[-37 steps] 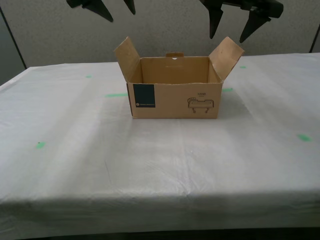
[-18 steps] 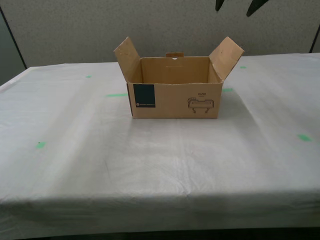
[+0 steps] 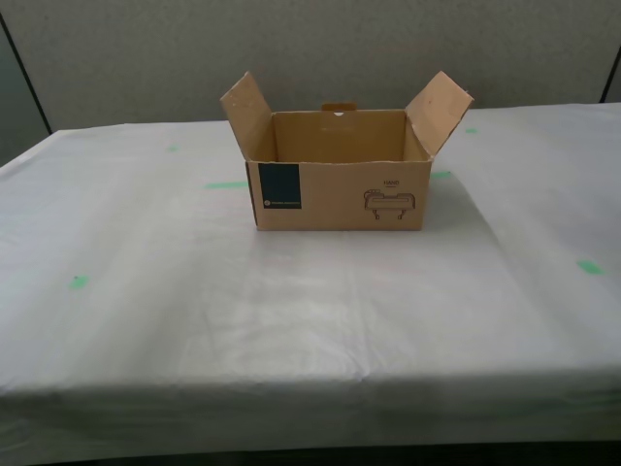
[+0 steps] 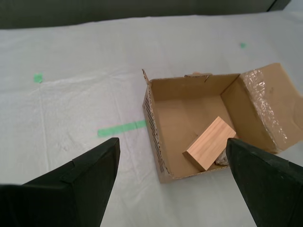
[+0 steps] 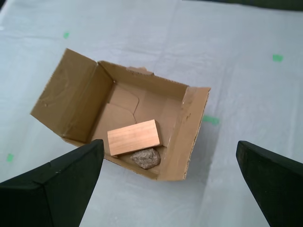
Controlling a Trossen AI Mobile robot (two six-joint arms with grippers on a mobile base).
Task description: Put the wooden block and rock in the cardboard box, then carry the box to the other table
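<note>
So your cardboard box (image 3: 340,170) is sitting on the other table (image 3: 146,291), the one with the wrinkled white cloth and little green tape marks (image 3: 225,184), flaps up and open at the top. From the exterior view you only get the box's blue label and line drawing; no arms in that shot. Look through the wrist views and you'll see the wooden block (image 5: 134,137) lying flat on the box floor, with the rock (image 5: 146,158) touching it, tucked against one wall. My first gripper (image 5: 170,184) hangs above the box with fingers spread wide, nothing between them. My second gripper (image 4: 173,182) is the same deal: wide apart, empty, looking down at the box from its other side.
</note>
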